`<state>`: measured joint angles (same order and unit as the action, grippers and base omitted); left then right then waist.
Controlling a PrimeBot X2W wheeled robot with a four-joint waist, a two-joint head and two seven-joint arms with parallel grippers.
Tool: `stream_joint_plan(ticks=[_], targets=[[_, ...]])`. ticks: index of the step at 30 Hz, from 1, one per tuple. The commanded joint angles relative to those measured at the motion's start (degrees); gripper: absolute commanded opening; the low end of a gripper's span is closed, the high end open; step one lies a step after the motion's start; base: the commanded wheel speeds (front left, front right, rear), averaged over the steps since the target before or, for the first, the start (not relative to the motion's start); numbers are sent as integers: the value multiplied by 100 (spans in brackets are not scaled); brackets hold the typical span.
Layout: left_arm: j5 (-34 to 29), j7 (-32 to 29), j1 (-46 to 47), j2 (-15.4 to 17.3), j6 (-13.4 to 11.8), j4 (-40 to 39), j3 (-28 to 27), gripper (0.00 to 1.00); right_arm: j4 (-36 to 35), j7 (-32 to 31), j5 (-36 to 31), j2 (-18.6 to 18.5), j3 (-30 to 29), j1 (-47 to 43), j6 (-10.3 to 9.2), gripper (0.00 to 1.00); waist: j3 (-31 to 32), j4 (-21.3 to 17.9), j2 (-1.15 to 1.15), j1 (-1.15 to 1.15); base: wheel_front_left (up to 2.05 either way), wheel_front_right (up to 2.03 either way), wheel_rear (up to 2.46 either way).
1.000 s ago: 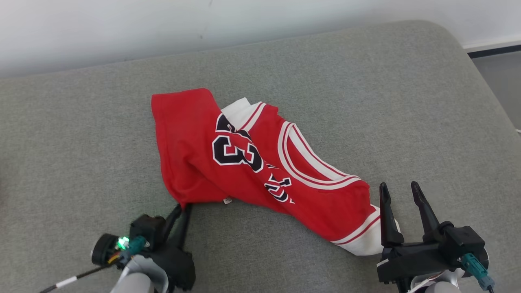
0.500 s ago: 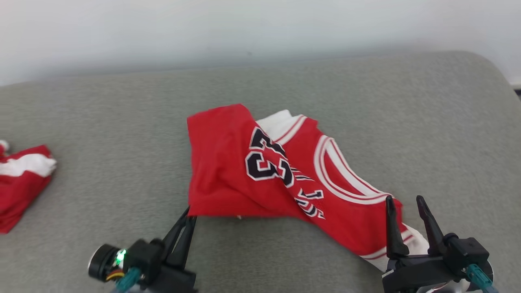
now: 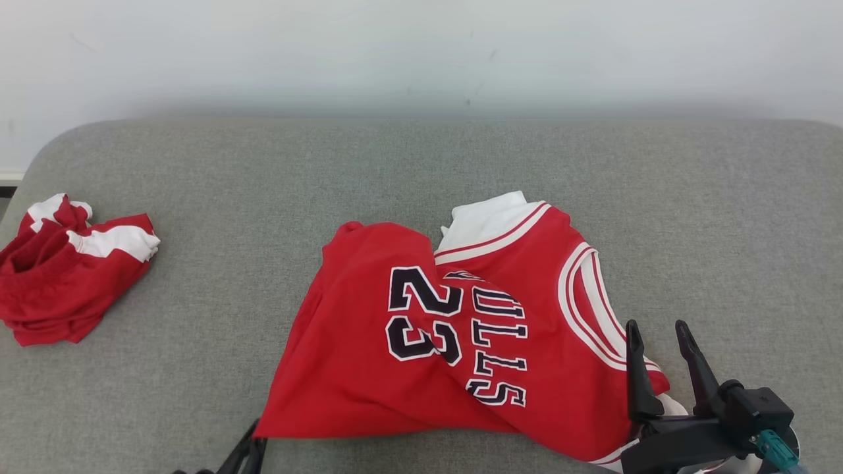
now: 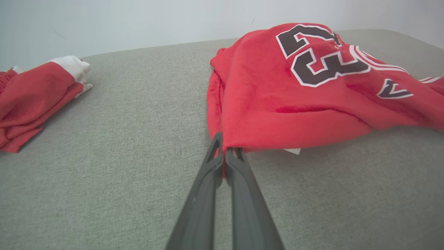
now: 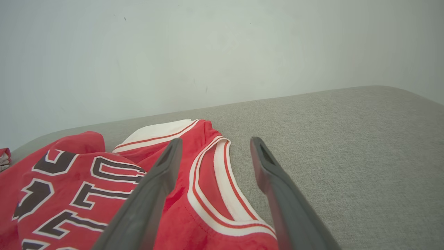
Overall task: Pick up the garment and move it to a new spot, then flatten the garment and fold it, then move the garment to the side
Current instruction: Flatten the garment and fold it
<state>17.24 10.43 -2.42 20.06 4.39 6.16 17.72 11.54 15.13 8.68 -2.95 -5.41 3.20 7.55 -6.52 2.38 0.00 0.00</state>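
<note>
Head view: your target, the red jersey [image 3: 369, 368] w/ black "23", lies rumpled on the grey pad [image 3: 263, 171], centre-right, nr the front edge. A hump of its red body rises at the back-left, next to the white shoulder trim. Left fingers [image 3: 244, 455] just peek in at the bottom edge, tips at the jersey's front-left hem corner. Right fingers [image 3: 636, 375] stand bottom right, spread apart, over the jersey's right end by the white-striped trim. 2nd garment [image 3: 66, 283], red/white, is bunched at the far left of the pad, well apart from the jersey. White wall [image 3: 421, 52] behind.

Left wrist view: left fingers [image 4: 204, 194] are clenched together, pinching the jersey [image 4: 277, 114] hem corner btwn the tips. The hem beside the pinch casts a shadow on the pad. Small white label [image 4: 292, 151] pokes out under the hem, just right of the grip. 2nd garment [image 4: 31, 93] sits off to the left, well apart.

Right wrist view: right fingers [image 5: 147, 198] are released, wide gap. Jersey [image 5: 69, 180] lies under and left of them, and its striped trim runs through the gap. Can't tell if the fingers touch the cloth. Pad [image 5: 347, 139] to the right. A sliver of the 2nd garment [image 5: 3, 156] shows at the far left edge.

Count: 2 garments (1 jersey, 1 bunched piece), 1 label, 2 sets of fingers: left grasping the jersey, right released.
</note>
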Motion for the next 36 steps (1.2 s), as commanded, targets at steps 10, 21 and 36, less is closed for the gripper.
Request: stream_joint_plan(ticks=[10, 21, 36], targets=[[-4, 8, 206, -25, 52, -21, 159, 0, 25, 2, -52, 15, -67, -48, -13, 100, 109, -38, 0, 0, 0, 0, 0], [-19, 8, 1568, 140, 257, 750, 421, 0, 100, 2, -68, 13, 18, 148, -13, 100, -89, -493, 0, 0, 0, 0, 0], [476, 383, 3517, 151, 303, 2992, 1138, 0, 174, 2, -97, 17, -31, 315, -13, 100, -380, -1151, 0, 0, 0, 0, 0]])
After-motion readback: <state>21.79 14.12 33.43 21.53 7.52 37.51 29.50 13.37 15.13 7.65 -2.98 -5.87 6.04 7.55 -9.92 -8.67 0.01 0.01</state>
